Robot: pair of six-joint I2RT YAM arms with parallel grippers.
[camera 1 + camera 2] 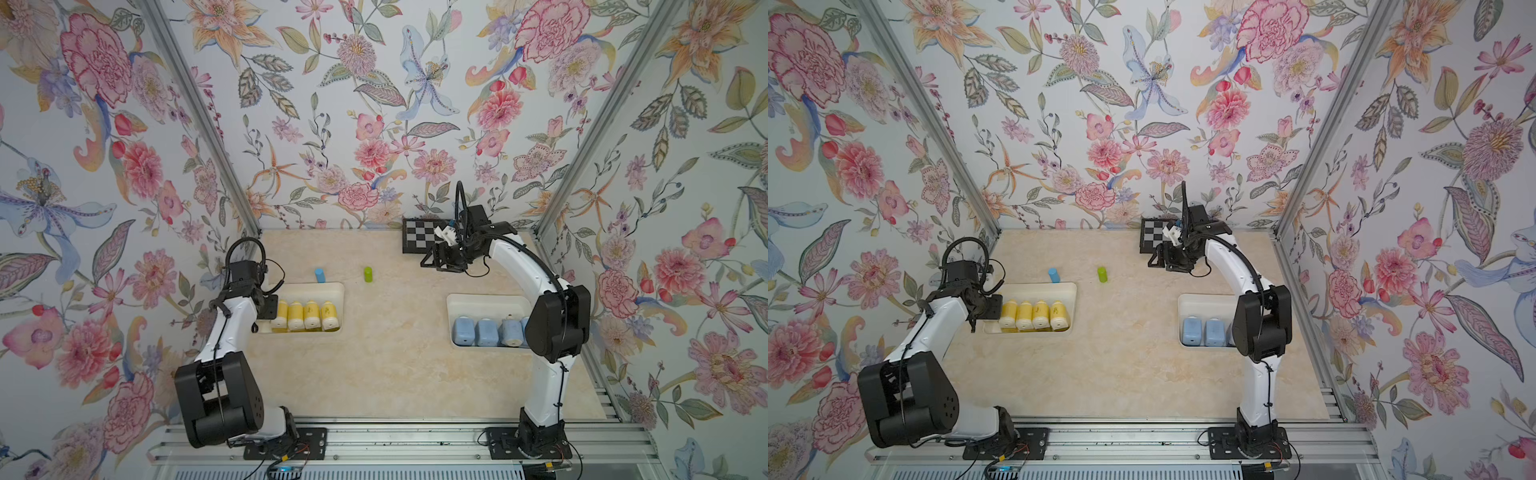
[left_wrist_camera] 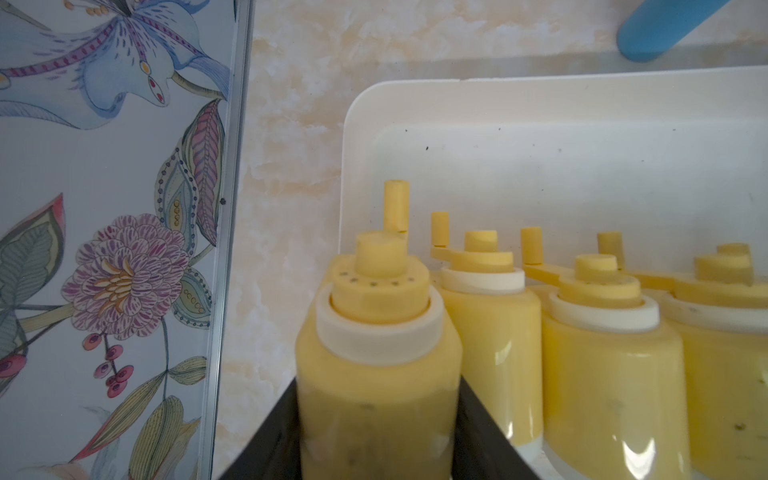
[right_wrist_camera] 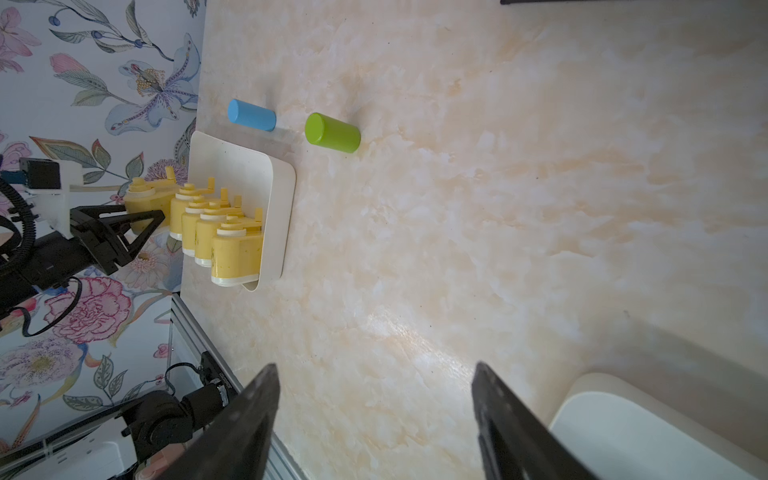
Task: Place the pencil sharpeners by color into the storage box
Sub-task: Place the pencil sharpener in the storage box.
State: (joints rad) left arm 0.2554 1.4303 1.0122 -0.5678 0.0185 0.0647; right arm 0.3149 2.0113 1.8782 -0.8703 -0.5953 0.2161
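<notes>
Left claw (image 2: 379, 419) clamped on yellow sharpener (image 2: 376, 357) at storage box (image 2: 540, 99) left end; right claw (image 3: 374, 395) wide, empty.

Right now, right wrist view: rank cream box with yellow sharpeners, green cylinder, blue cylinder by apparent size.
1. cream box
2. green cylinder
3. blue cylinder, slightly smaller-looking, but it stands farther from this camera, so the cylinders' true order is unsure.

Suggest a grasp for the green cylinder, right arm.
Grip the green cylinder across its round side wall, about mid-height, coming straight down from above. It stands upright and free on the table, apart from the blue cylinder, so both jaws likely have room. The right gripper is open.
</notes>
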